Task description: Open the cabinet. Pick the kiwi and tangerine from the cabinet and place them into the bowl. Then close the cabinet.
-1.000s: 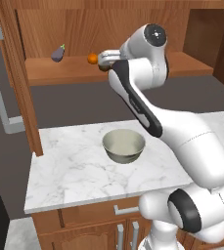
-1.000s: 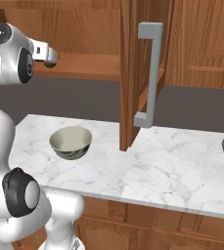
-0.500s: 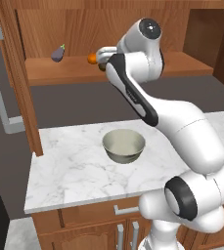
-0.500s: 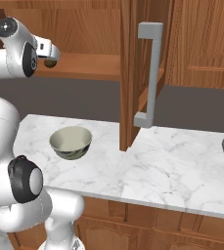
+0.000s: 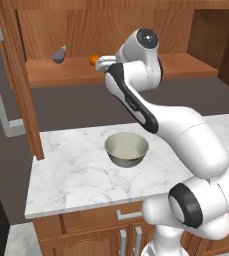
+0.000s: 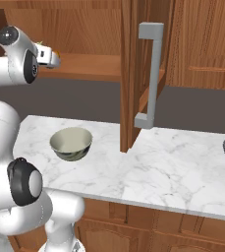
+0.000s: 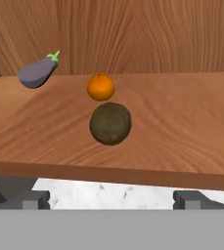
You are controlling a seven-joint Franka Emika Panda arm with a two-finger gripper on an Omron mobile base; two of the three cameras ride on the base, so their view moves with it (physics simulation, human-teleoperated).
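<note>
- Cabinet [image 5: 111, 30]: you have both doors swung open; the left door [image 5: 16, 85] stands edge-on at the left of the left base view, the right door [image 6: 133, 74] with its long grey handle [image 6: 151, 74] stands over the counter [image 6: 173, 167] in the right base view.
- Kiwi [image 7: 110, 123]: sits on the cabinet shelf [image 7: 182, 122], near the front edge, straight ahead of your claw.
- Tangerine [image 7: 100, 87]: just behind the kiwi on the same shelf; you also see it at [image 5: 94, 59].
- Eggplant [image 7: 37, 72]: further left on the shelf, apart from both fruits.
- Bowl [image 5: 127, 148]: on the marble counter below the shelf, nothing in it.
- Claw [image 7: 111, 197]: fingers spread fully wide, holding nothing, short of the shelf edge and level with the kiwi.
</note>
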